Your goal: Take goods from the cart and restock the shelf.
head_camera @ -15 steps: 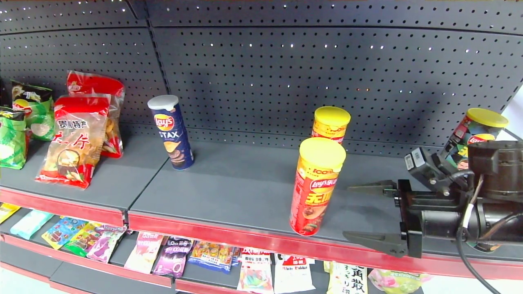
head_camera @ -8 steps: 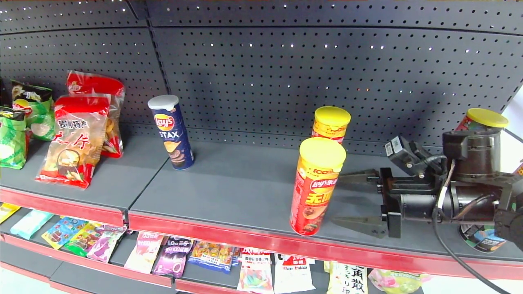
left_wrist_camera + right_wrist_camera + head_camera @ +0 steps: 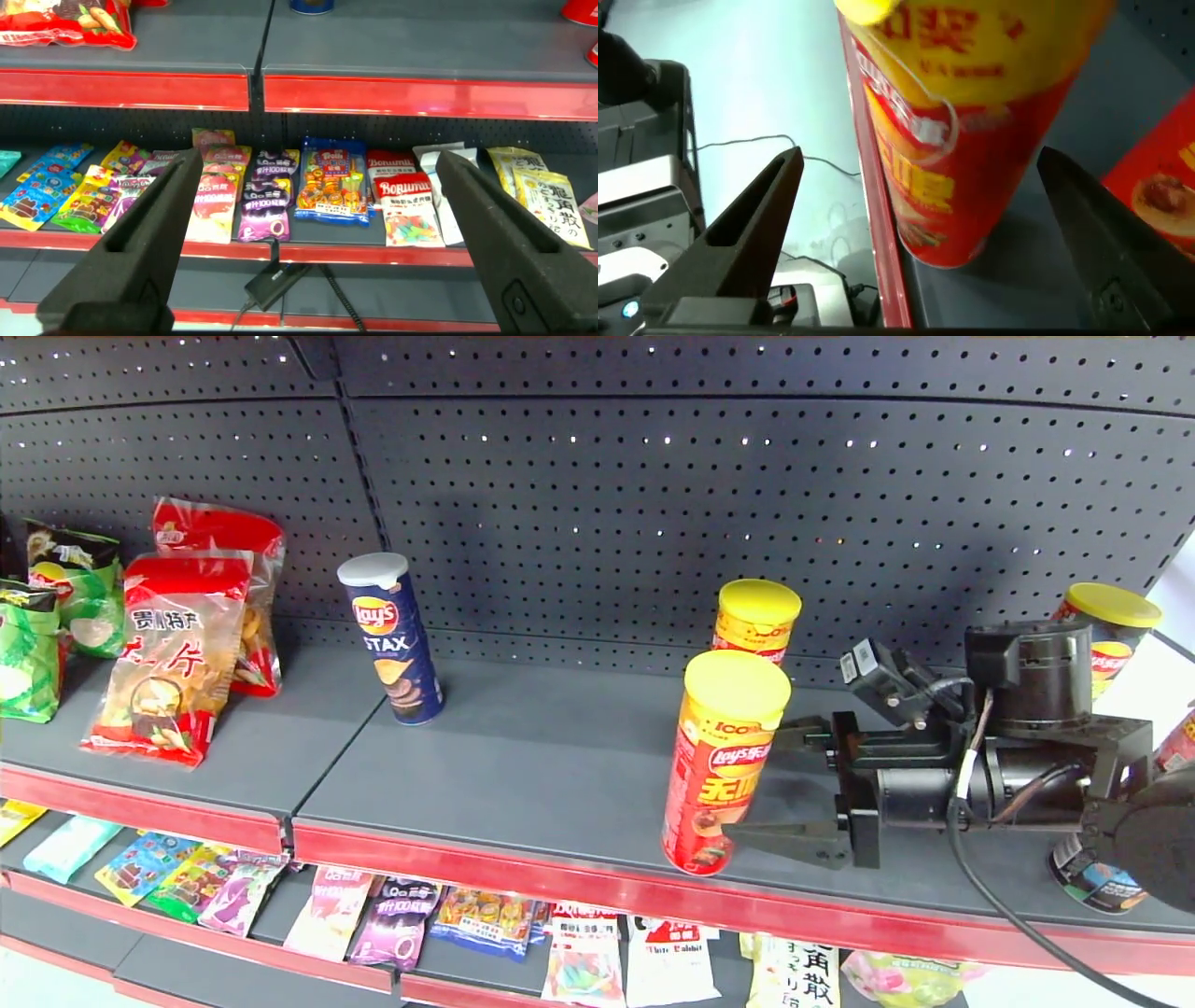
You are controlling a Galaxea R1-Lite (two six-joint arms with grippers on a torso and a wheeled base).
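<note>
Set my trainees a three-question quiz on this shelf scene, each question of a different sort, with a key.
1. True or false: the right tool is open, pointing at the front red can.
2. The lid of the blue can is: A yellow, B white, C red.
3. Fill in: the red bags lie at the ___ end of the shelf.
Key: 1 true; 2 B; 3 left.

one blue chip can (image 3: 392,639), three yellow-lidded cans (image 3: 724,765), two red snack bags (image 3: 168,663), two green bags (image 3: 28,658)
</note>
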